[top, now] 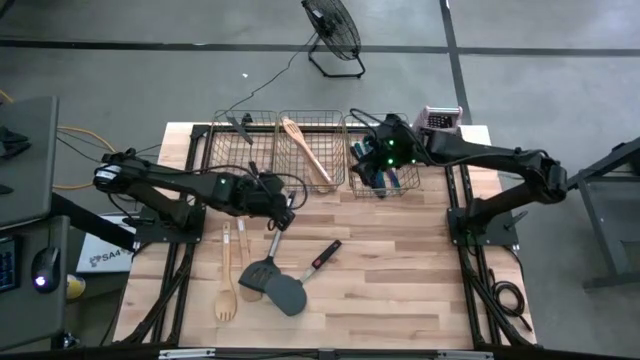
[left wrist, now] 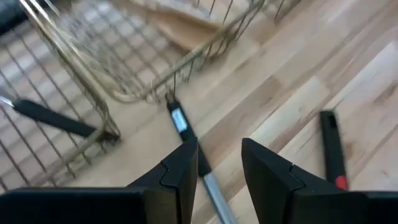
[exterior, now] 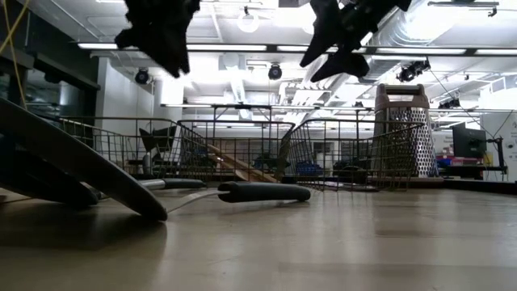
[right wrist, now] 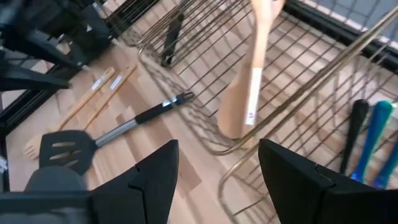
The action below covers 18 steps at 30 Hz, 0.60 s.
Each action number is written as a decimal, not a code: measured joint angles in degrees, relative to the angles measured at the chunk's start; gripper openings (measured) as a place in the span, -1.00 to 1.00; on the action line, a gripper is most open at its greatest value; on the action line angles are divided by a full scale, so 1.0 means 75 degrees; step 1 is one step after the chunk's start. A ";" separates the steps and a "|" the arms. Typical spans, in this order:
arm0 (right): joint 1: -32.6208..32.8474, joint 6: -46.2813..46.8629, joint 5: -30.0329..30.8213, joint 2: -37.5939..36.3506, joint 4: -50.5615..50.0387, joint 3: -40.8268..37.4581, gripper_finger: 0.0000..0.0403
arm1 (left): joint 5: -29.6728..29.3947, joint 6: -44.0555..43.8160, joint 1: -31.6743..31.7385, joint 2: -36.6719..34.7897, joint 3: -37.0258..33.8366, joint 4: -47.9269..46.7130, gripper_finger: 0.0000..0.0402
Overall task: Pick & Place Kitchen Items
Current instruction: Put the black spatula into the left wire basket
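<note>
While the left arm reaches low across the bench, its left tool hangs part-open, gripping nothing, over a dark slotted spatula. That spatula lies lengthwise, steel handle pointing at the baskets. Over the right-hand basket, the right tool hangs half open and empty.

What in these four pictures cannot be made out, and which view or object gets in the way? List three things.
1. Right basket contents: in the high view the right gripper covers them.
2. Slotted spatula: in the right wrist view the other dark spatula covers part of its blade.
3. Left gripper: in the low view the top edge cuts off the arm above it.
</note>
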 joint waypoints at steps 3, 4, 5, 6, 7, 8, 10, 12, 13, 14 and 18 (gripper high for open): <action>0.0337 0.0147 0.0264 0.0000 0.0033 0.0000 0.07 | 0.0171 -0.0240 0.0000 0.0055 -0.0321 0.0041 -0.39; 0.0441 0.0152 0.0355 0.0000 0.0035 0.0000 0.07 | 0.0223 -0.0340 0.0000 0.0098 -0.0417 0.0093 -0.39; 0.0531 0.0163 0.0463 0.0000 0.0035 0.0000 0.07 | 0.0299 -0.0395 0.0000 0.0127 -0.0535 0.0095 -0.39; 0.0624 0.0190 0.0563 0.0000 0.0037 0.0000 0.07 | 0.0367 -0.0452 0.0000 0.0139 -0.0663 0.0093 -0.39; 0.0713 0.0244 0.0680 0.0000 0.0038 0.0000 0.07 | 0.0410 -0.0535 0.0000 0.0172 -0.0761 0.0187 -0.39; 0.0799 0.0300 0.0751 0.0000 0.0040 0.0000 0.07 | 0.0508 -0.0612 0.0000 0.0207 -0.0843 0.0386 -0.39; 0.0927 0.0349 0.0793 0.0000 0.0081 0.0000 0.07 | 0.0673 -0.0755 0.0000 0.0258 -0.1017 0.0415 -0.39; 0.1031 0.0359 0.0809 0.0000 0.0096 0.0000 0.07 | 0.0813 -0.0781 0.0000 0.0388 -0.1132 0.0560 -0.39; 0.1084 0.0364 0.0815 0.0000 0.0096 0.0000 0.07 | 0.0935 -0.0791 0.0000 0.0440 -0.1187 0.0785 -0.39; 0.1131 0.0398 0.0823 0.0000 0.0105 0.0000 0.07 | 0.1026 -0.0794 0.0000 0.0466 -0.1259 0.0784 -0.39; 0.1288 0.0531 0.0936 0.0000 0.0173 0.0000 0.07 | 0.1342 -0.0974 -0.0003 0.0675 -0.1387 0.1010 -0.38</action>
